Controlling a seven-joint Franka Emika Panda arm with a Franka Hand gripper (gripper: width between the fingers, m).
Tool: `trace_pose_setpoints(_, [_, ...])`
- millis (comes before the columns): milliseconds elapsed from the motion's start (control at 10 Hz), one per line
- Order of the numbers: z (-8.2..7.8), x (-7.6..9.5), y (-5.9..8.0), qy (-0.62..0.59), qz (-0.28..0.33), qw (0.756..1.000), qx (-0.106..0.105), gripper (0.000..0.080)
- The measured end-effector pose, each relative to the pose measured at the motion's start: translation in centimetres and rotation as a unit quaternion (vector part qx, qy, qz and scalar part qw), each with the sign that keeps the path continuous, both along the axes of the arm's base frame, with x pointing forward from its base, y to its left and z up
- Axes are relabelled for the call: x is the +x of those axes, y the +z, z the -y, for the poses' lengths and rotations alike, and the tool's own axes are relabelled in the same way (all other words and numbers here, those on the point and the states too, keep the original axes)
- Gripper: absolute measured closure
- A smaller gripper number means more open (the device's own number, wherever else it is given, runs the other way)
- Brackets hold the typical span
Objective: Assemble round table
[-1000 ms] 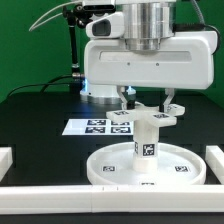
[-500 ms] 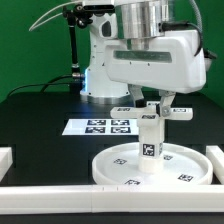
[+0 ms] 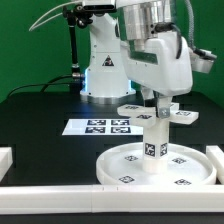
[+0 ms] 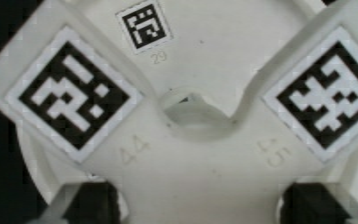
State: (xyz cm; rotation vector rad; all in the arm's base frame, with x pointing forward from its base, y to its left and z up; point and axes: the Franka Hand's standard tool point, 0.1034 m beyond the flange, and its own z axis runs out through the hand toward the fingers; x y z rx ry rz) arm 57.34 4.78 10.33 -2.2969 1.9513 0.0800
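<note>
Cross piece (image 3: 163,112) sits atop post (image 3: 155,150), centred on disc (image 3: 122,165).

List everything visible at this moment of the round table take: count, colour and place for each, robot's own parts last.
Rimmed disc: one, white with square tags, flat on the black table next to the front rail.
Post: one, white, tagged, upright at the disc's centre.
Lobed cross piece: one, white, tagged lobes, on top of the post, at the gripper.
Marker board: one, white strip of tags, flat behind the disc.
Rails: white, edging the table at the front and sides.
Table: one, black.
Backdrop: green.
Gripper: one, white, directly over the cross piece; its dark fingertips sit at two sides of the piece; grip unclear.
</note>
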Motion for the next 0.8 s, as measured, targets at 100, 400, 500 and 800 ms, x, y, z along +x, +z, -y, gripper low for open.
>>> trace_pose_setpoints(100, [0.0, 0.0, 0.2, 0.010, -0.002, 1.000, 0.001, 0.0191])
trace_pose_setpoints(400, [-0.4, 0.3, 3.5, 0.025, -0.001, 1.000, 0.016, 0.0152])
trace_pose_setpoints(500, [-0.4, 0.3, 3.1, 0.026, -0.002, 1.000, 0.015, 0.0152])
trace_pose_setpoints(800, [-0.5, 0.2, 3.0, 0.026, -0.003, 1.000, 0.015, 0.0151])
